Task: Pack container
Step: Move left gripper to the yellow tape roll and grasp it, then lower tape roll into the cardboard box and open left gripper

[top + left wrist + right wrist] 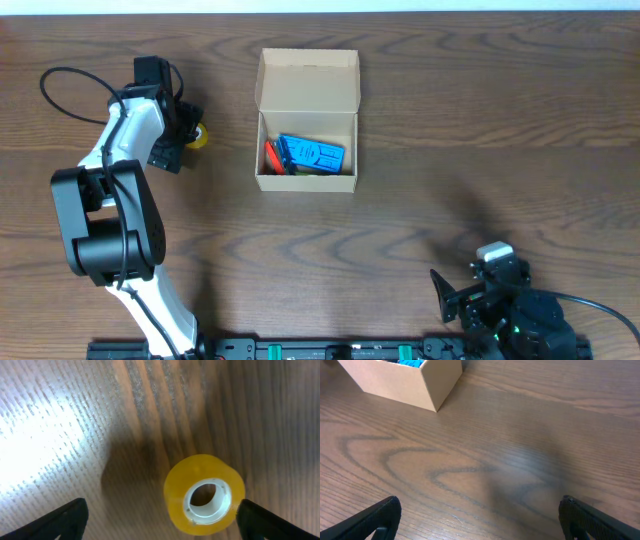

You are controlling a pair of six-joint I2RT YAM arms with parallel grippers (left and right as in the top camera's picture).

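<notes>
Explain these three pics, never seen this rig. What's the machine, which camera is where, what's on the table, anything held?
It is a pair of robot arms at a brown wooden table. The overhead picture looks straight down from a fixed camera. The other two come from a camera on each wrist, with that arm's dark jaws showing at the bottom corners. On the table sits a tan cardboard box, flap lid open, with a flat blue item and something red-orange inside. The left arm reaches to a yellow roll of tape lying left of the box. Its jaws stand open either side of the roll, not closed on it. The right arm sits at the near edge, jaws open over bare wood. Nothing is held.
</notes>
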